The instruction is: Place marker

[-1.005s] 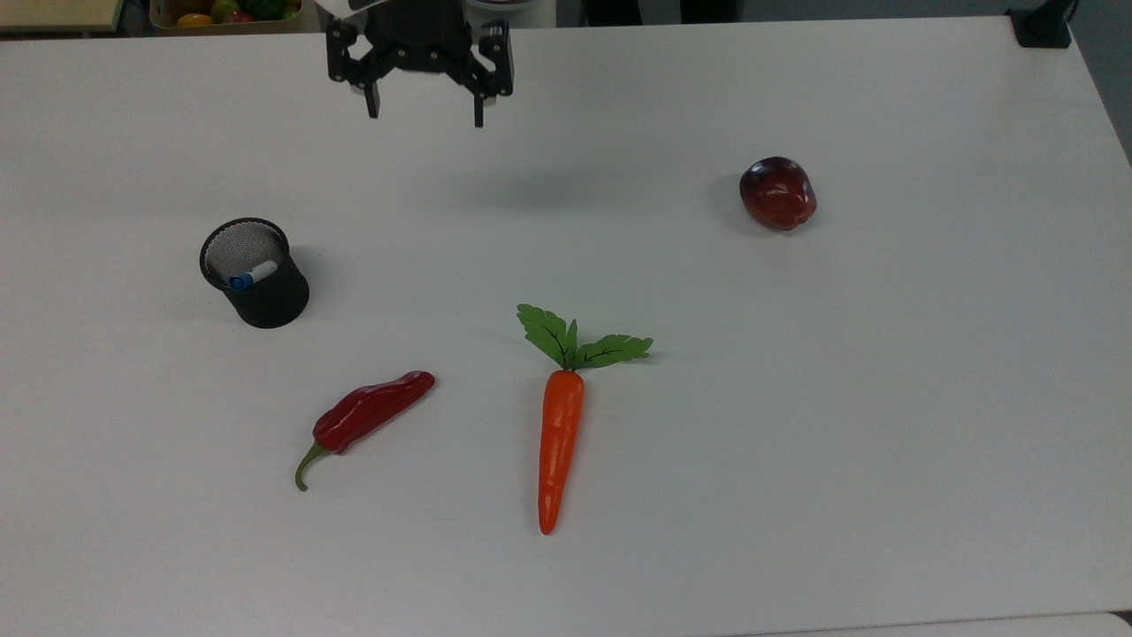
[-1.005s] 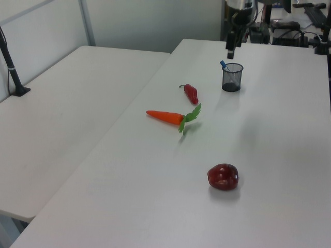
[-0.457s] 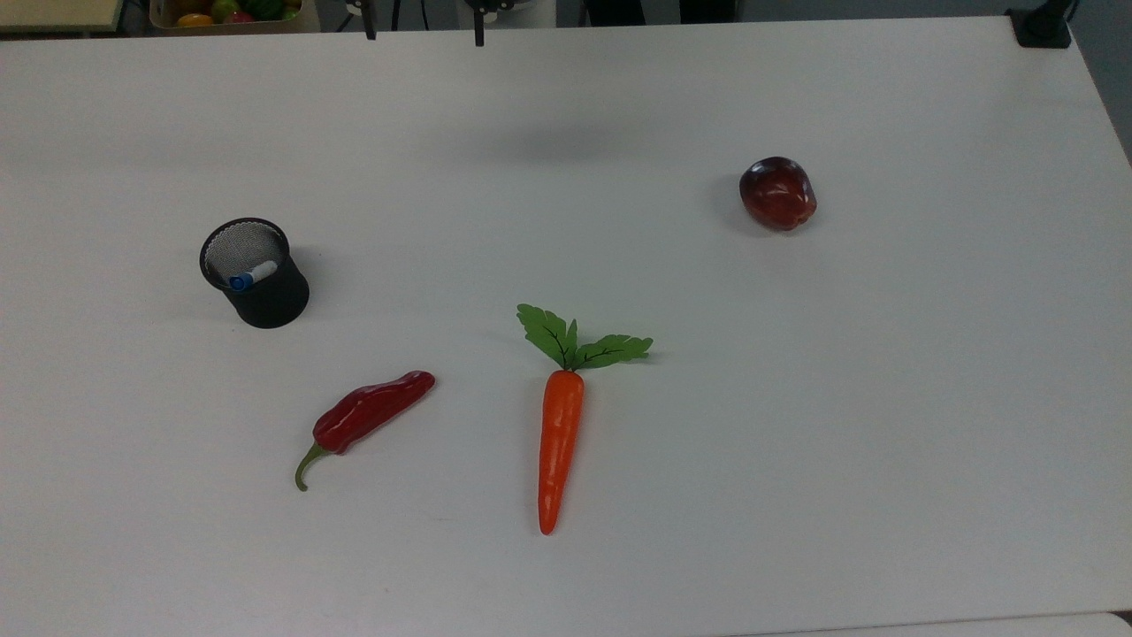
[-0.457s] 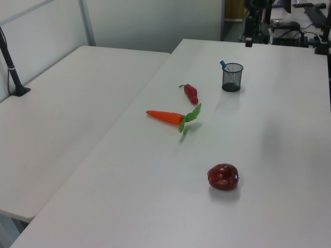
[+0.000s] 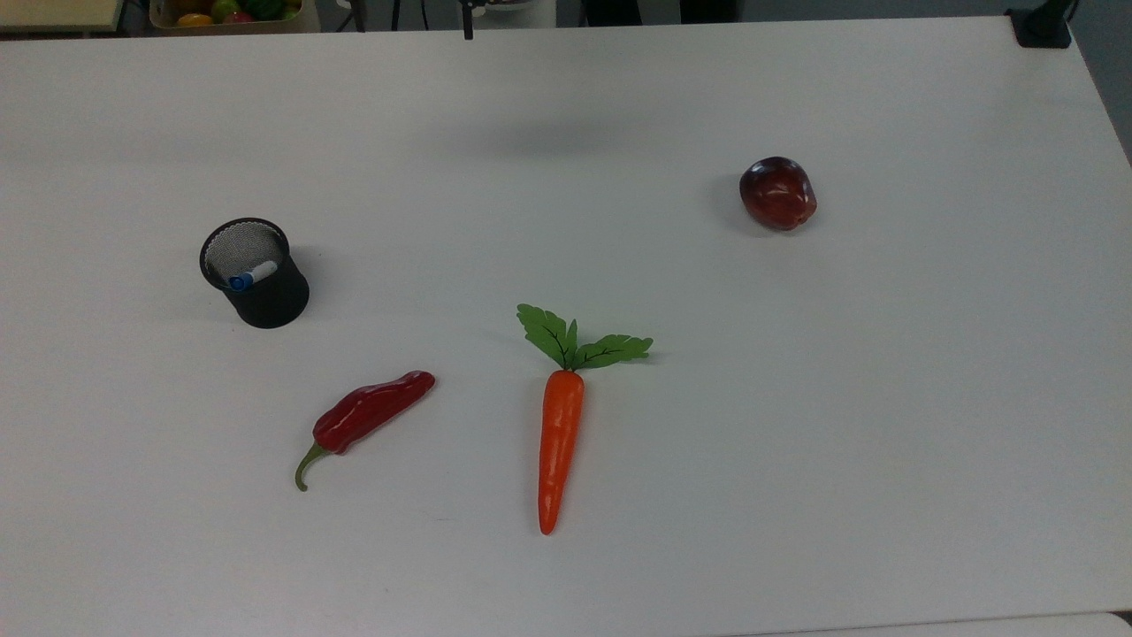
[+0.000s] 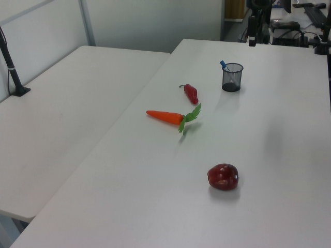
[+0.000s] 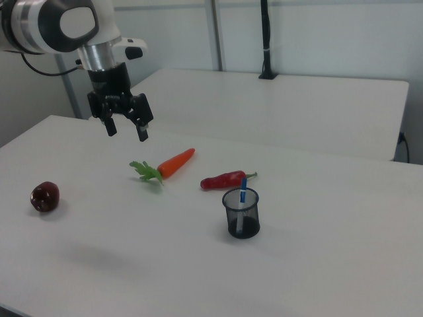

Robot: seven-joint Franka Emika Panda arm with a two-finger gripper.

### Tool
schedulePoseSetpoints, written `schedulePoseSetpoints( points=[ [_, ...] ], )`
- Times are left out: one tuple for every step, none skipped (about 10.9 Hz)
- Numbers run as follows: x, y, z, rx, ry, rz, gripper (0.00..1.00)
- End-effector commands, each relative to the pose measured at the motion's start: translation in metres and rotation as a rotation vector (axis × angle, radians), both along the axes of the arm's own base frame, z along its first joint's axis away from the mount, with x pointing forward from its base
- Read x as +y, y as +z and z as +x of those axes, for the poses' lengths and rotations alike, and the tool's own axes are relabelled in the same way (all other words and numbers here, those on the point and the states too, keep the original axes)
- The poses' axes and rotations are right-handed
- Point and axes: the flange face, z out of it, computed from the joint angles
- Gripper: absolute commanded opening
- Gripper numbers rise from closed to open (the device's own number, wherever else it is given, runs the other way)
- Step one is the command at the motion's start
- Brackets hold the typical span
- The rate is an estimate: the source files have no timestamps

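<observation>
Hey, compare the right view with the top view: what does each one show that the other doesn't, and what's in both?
Right view's extra: the whole tool, open and empty, hanging above the table on the white arm, plus a second table behind.
Top view's extra: a box of fruit beyond the table's far edge.
Shared: the marker standing in the black mesh cup, the red pepper, the carrot and the apple, all lying apart.
</observation>
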Motion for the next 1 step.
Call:
schedulePoseSetpoints(
  points=[
    [0.0003, 0.0049, -0.007, 0.008, 0.001, 0.018, 1.0]
  ],
)
